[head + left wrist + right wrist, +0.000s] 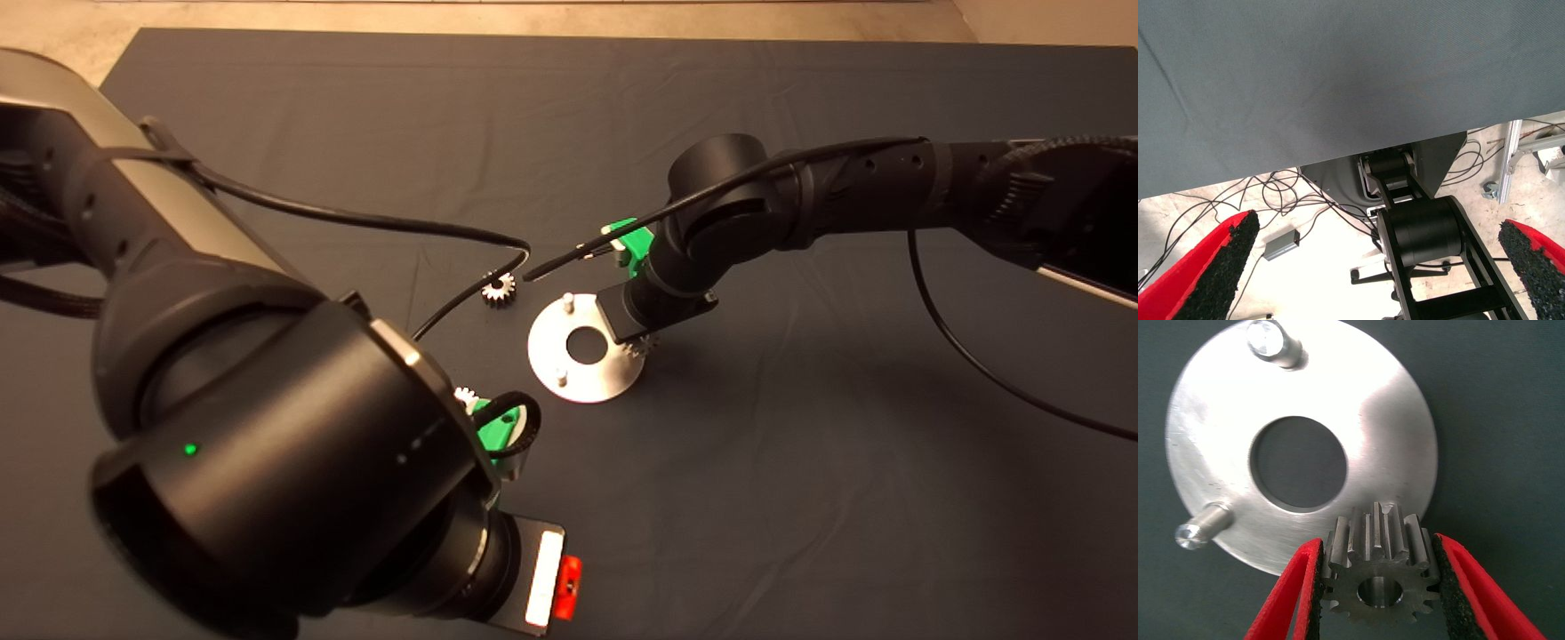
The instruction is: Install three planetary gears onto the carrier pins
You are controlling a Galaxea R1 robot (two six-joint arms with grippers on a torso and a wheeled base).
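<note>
Carrier disc [1218,440]: flat, shiny silver, round central hole, lying on the dark worktop [800,498]. Two pins visible, upright [1275,343] [1201,527]. Held gear [1378,570]: silver, pointed teeth, open bore, at the disc's rim. Right end effector [1379,587]: fingers clamped on the gear's flanks. Second gear [499,289] loose on the worktop, near the disc. Left end effector [1378,267]: fingers wide apart, empty, over the worktop edge.

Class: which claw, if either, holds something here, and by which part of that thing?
The right claw holds one planetary gear by opposite sides of its toothed rim, over the disc's edge. The left claw is open and holds nothing.
</note>
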